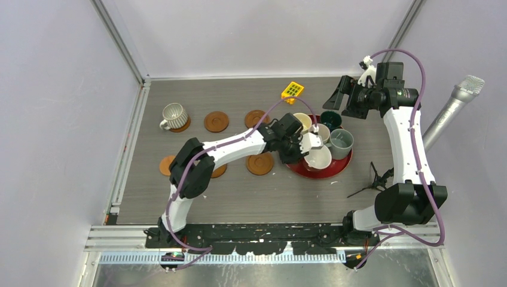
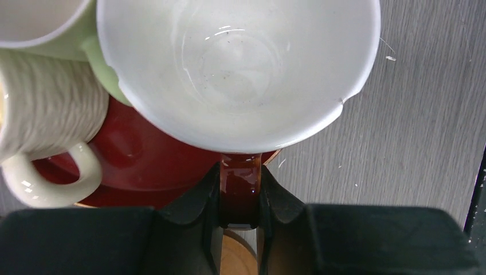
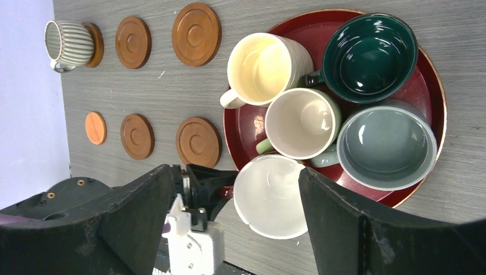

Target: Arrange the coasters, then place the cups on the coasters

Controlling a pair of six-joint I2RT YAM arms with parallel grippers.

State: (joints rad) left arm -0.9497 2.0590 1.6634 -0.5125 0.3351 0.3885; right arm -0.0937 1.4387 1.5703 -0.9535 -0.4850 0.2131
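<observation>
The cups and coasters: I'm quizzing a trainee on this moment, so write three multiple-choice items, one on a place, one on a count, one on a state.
1. Where is the ribbed cup? A. stacked inside another cup B. upright on a coaster C. held in the air
2. How many of the coasters carry a cup? A. one B. three C. none
3. The left fingers are: A. wide open B. shut on the handle of the brown cup C. shut on a coaster
Key: 1 B, a brown disc shows under it; 2 A, the other five lie bare; 3 B, the left wrist view shows them clamping the glossy brown handle.
</observation>
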